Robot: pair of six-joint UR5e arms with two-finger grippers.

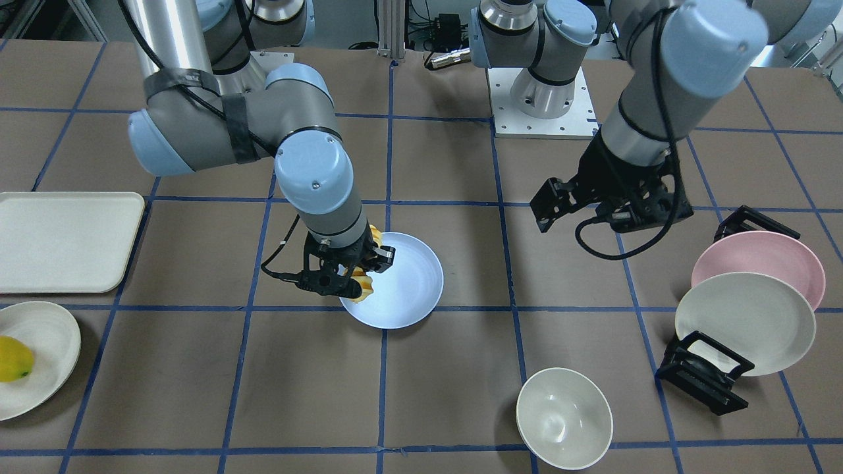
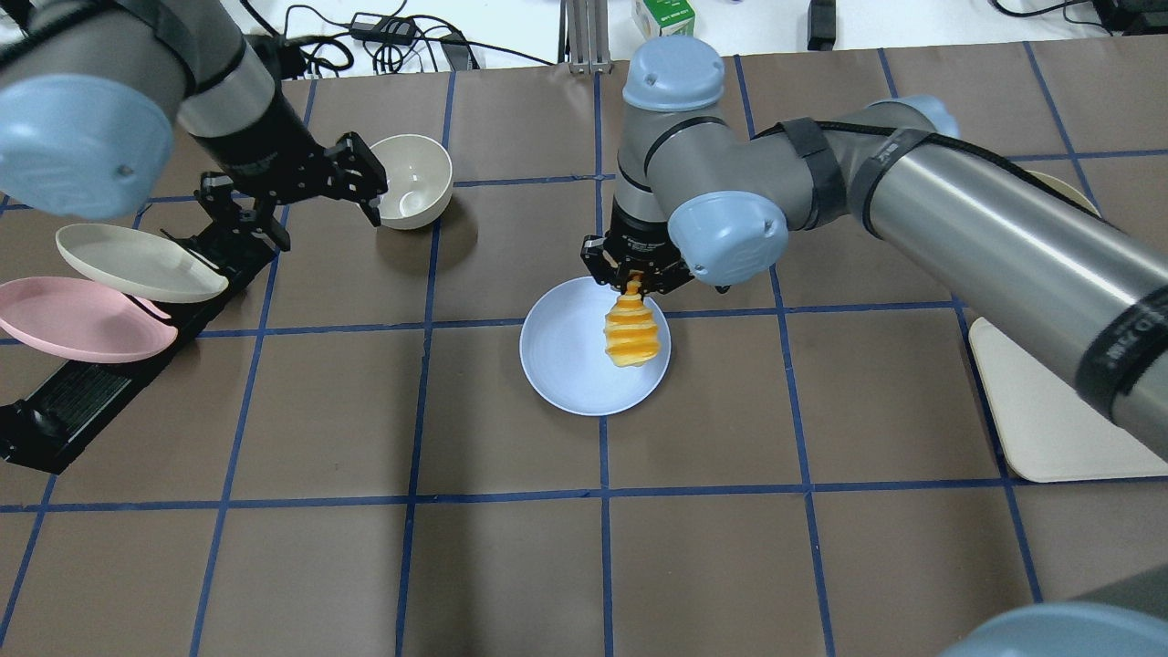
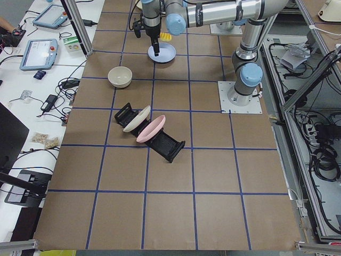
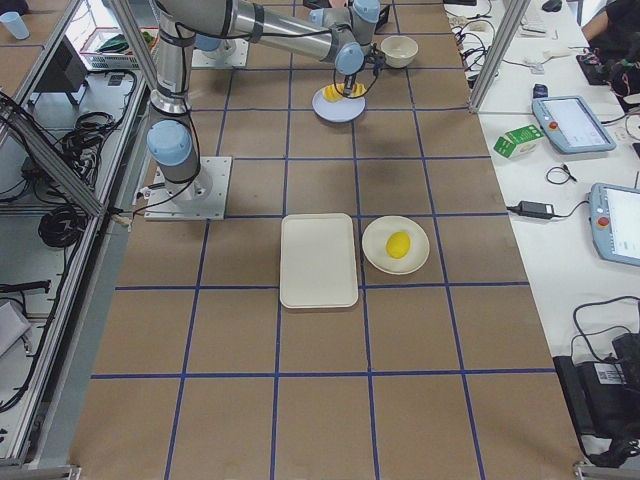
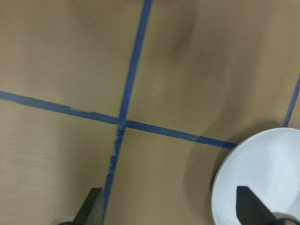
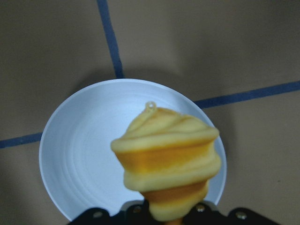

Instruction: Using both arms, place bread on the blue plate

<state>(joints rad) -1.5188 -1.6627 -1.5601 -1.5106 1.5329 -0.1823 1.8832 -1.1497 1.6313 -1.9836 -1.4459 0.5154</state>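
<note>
No writing, label or number is clear enough to read in any view.

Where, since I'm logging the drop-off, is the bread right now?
In the overhead view the bread hangs near the middle of the table, gripped by the right end effector, over the right half of the blue plate.

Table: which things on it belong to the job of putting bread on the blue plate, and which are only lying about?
Belong to the job: bread; blue plate; right gripper, holding the bread; left gripper, open and empty.

Lying about: white bowl; pink plate; cream plate; black rack; tray; yellow fruit on a small plate.
</note>
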